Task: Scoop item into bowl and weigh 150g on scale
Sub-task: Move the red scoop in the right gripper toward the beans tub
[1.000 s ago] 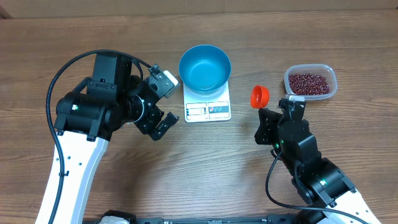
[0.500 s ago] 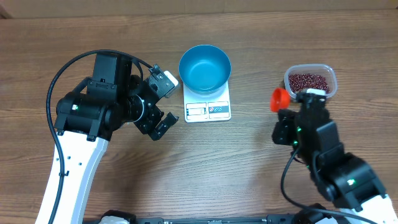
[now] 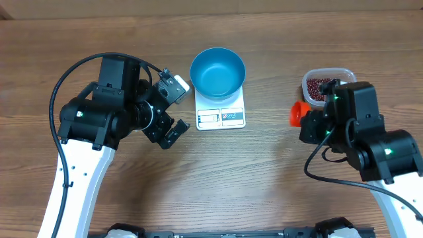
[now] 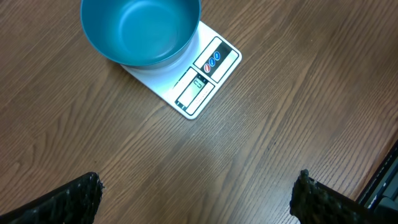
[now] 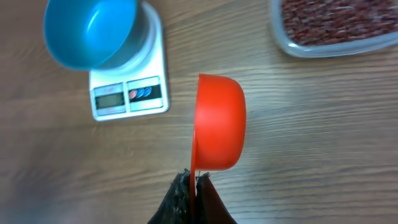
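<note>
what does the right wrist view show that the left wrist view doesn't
Only the right wrist view: a red scoop pinched at its handle by the shut right gripper, and a clear tub of beans at the top right. Only the left wrist view: the left gripper, open wide and holding nothing. Both: the empty blue bowl standing on the white scale, on the wooden table.

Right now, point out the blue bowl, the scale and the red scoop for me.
blue bowl (image 3: pixel 217 69), overhead view, bare inner floor.
scale (image 3: pixel 221 119), overhead view, front panel beside the display.
red scoop (image 5: pixel 219 121), right wrist view, outer wall of the cup.
</note>
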